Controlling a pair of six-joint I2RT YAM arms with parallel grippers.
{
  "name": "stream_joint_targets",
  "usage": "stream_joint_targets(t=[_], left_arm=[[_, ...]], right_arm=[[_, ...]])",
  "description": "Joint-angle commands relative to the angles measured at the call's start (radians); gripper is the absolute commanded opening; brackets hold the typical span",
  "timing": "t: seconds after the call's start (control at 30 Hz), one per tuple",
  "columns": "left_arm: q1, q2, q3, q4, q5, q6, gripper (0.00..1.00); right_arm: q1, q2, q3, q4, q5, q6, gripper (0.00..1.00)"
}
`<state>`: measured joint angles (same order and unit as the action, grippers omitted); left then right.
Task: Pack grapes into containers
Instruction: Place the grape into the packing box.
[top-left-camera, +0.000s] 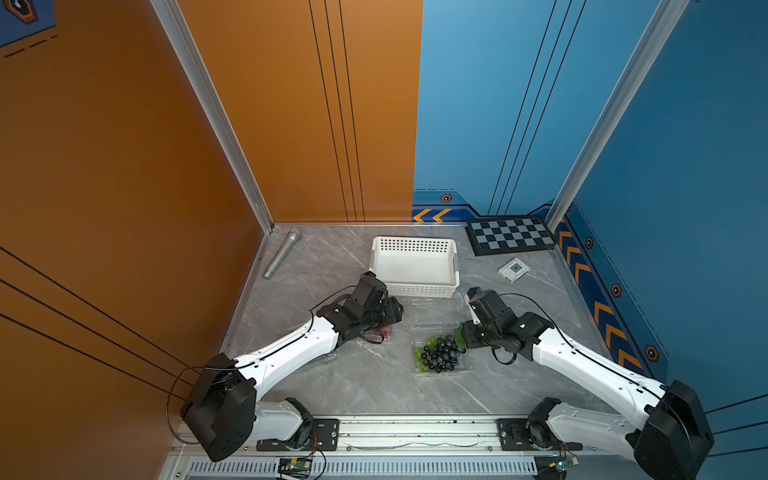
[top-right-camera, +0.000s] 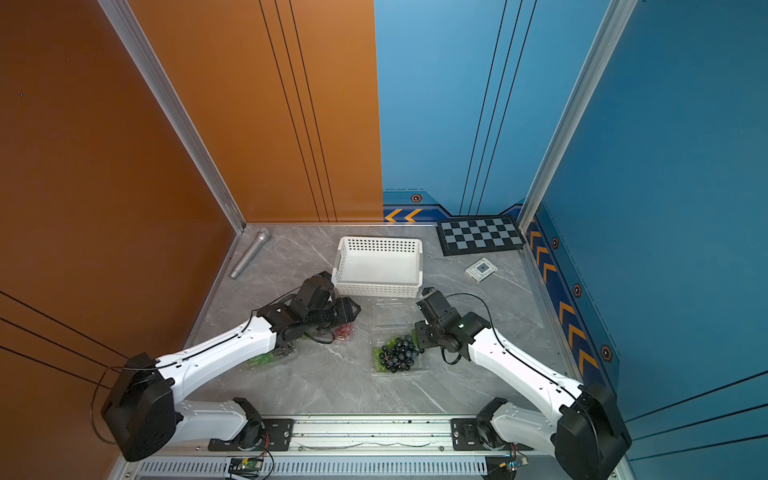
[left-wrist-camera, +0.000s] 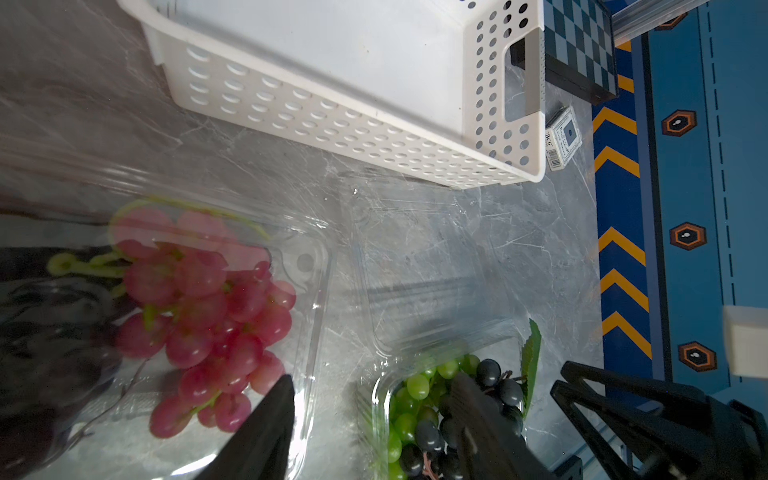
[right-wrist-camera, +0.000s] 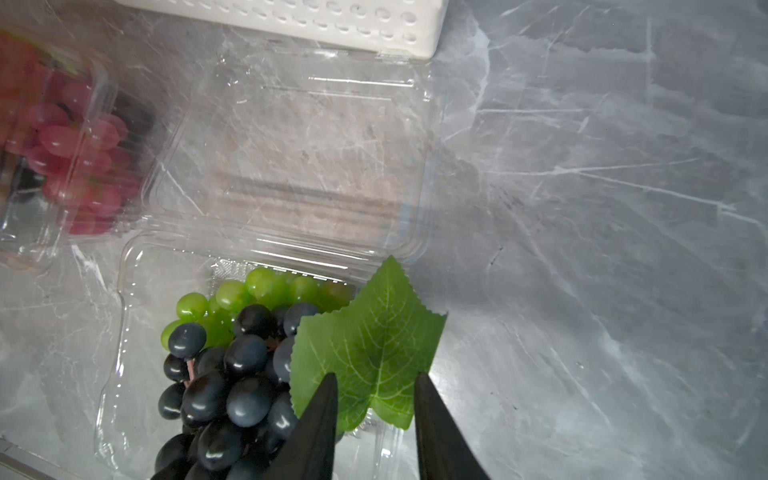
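Right jaws: part-open astride the leaf, nothing gripped yet | dark-and-green grapes: just beside them, in the open container | leaf overhangs the rim, probably why they're there | left jaws: open, empty, red grapes just beside.

White-shelled arms with black joints and thin cables.

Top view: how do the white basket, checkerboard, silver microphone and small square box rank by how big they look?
In a top view, largest to smallest:
1. white basket
2. checkerboard
3. silver microphone, long but thin
4. small square box
The last two look close.
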<state>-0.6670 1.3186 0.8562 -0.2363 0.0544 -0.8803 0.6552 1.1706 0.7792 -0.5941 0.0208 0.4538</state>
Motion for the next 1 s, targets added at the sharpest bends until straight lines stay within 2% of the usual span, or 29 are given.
stream_joint_targets(t=[0.0, 0.43, 0.97], left_arm=[[0.000, 0.009, 0.018, 0.009, 0.012, 0.003, 0.61], [0.000, 0.004, 0.014, 0.014, 0.015, 0.003, 0.61], [-0.006, 0.012, 0.013, 0.020, 0.016, 0.002, 0.61]], right_arm=[[0.012, 0.045, -0.014, 0.044, -0.011, 0.019, 0.32], [0.087, 0.188, 0.003, 0.085, 0.024, 0.031, 0.31], [0.095, 0.268, 0.009, 0.099, 0.042, 0.045, 0.29]])
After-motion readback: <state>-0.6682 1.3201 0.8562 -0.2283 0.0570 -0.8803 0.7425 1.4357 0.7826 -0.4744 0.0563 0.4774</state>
